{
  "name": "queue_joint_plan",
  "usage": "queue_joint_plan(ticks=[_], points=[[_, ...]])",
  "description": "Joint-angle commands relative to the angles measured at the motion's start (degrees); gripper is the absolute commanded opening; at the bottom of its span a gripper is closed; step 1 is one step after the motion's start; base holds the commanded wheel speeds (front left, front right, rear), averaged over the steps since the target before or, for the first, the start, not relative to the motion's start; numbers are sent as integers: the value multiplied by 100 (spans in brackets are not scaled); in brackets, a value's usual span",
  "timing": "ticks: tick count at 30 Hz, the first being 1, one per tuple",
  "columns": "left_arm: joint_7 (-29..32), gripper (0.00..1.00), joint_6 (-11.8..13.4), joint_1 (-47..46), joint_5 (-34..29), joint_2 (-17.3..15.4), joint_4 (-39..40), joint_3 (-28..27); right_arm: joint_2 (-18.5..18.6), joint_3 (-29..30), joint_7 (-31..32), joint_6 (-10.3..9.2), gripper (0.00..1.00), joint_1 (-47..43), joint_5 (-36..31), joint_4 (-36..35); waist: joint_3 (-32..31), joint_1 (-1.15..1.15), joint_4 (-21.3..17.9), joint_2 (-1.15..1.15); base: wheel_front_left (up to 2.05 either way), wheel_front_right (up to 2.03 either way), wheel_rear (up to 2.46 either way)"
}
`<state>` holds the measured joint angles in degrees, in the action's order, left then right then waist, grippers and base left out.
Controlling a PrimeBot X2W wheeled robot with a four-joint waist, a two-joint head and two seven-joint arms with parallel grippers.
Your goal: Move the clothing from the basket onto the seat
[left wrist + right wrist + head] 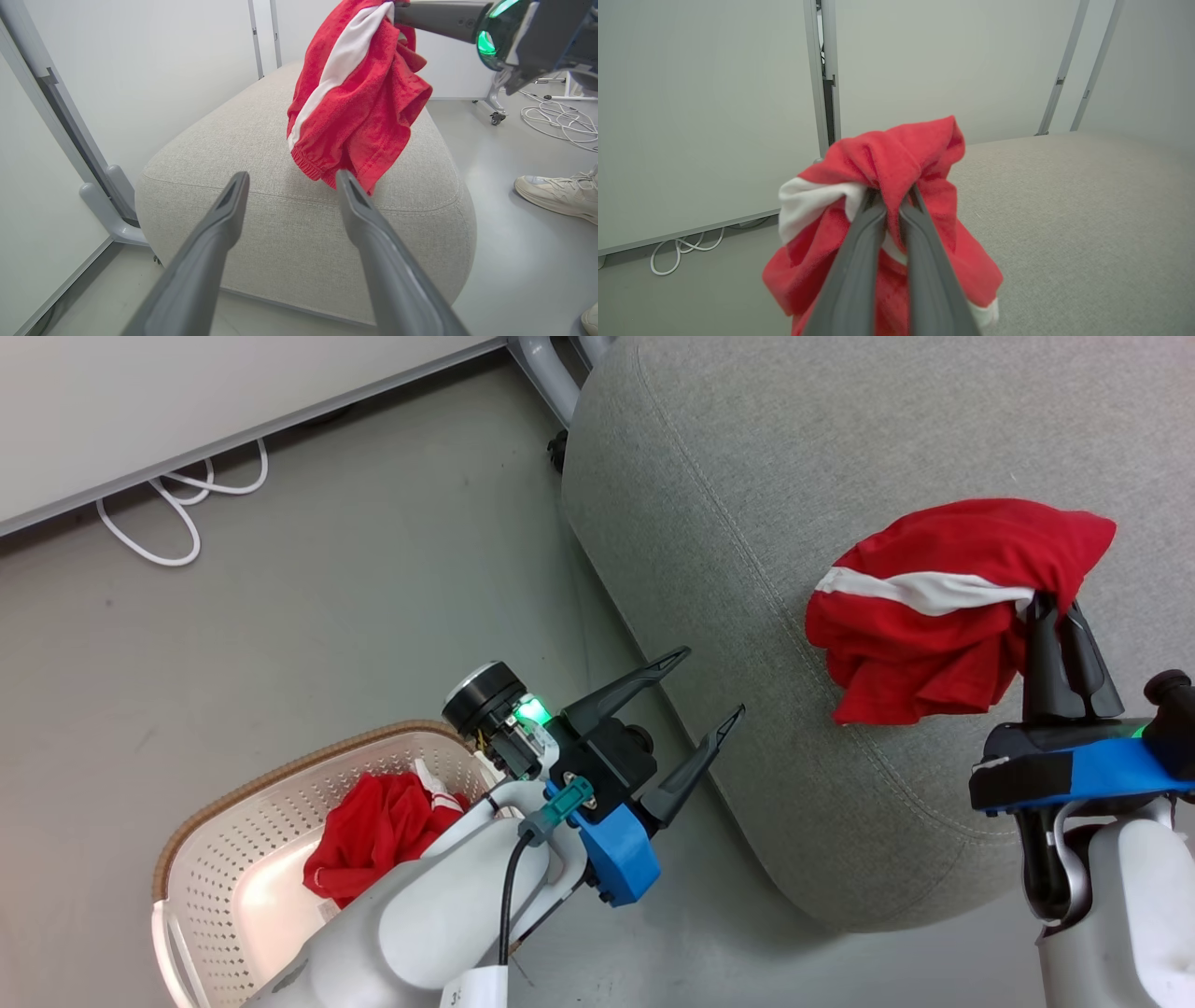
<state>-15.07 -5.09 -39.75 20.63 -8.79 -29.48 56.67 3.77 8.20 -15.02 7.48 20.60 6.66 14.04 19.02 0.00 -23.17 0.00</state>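
Grey floor [308, 644]: smooth, running between the basket and the seat.
White cable [154, 537]: I see it looped on the floor at the foot of a pale wall panel [187, 401], well apart from both arms.
Frame leg [546, 378]: a grey metal tube with a dark caster, just beside the seat's far corner.
Shoe [556, 196]: a person's pale trainer on the floor near the seat, in my left wrist view, with more cable coiled beyond it.
In the way: my left gripper [713, 680] hangs between the basket and the seat's edge. Its fingers are spread wide with nothing between them, and they point at the seat.
Right gripper [1057, 605]: raised over the seat, its fingers pinched together on a fold of the red garment [924, 616].
Red garment, look: soft bright red fabric, bunched, with one broad white stripe across it and a gathered elastic hem at the low end.
Red garment, place: it dangles from the right fingers above the cushion. I cannot tell whether its lowest folds touch.
Seat [747, 476]: grey woven upholstery with rounded edges and a stitched seam near the rim.
Basket [280, 775]: cream perforated plastic with a brown woven-look rim, standing on the floor and partly hidden by my left forearm.
Second red piece [373, 835]: crumpled inside the basket with a bit of white showing, half behind the left arm.
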Motion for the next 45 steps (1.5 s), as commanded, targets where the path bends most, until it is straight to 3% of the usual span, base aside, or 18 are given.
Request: queue_joint_plan(ticks=[1,12,22,31,45], points=[[-15,100,-12,-54,-20,-64,33,-30,-39,48,-24,3,0,41,29,-51,62,0,1,0,0,0,0],[71,100,29,-508,-198,-305,262,-72,77,474,-24,3,0,1114,-14,-441,966,0,142,0,0,0,0],[392,100,99,-1144,-409,-771,877,-194,885,1580,-24,2,0,2869,8,-668,2229,0,354,0,0,0,0],[680,100,209,-1460,-621,-1198,1571,-268,1682,2299,-23,2,0,3788,-38,23,3084,0,412,0,0,0,0],[728,100,343,-1519,-636,-1289,1892,-224,1318,2860,-23,2,0,3230,-571,1691,3326,0,594,0,0,0,0]])
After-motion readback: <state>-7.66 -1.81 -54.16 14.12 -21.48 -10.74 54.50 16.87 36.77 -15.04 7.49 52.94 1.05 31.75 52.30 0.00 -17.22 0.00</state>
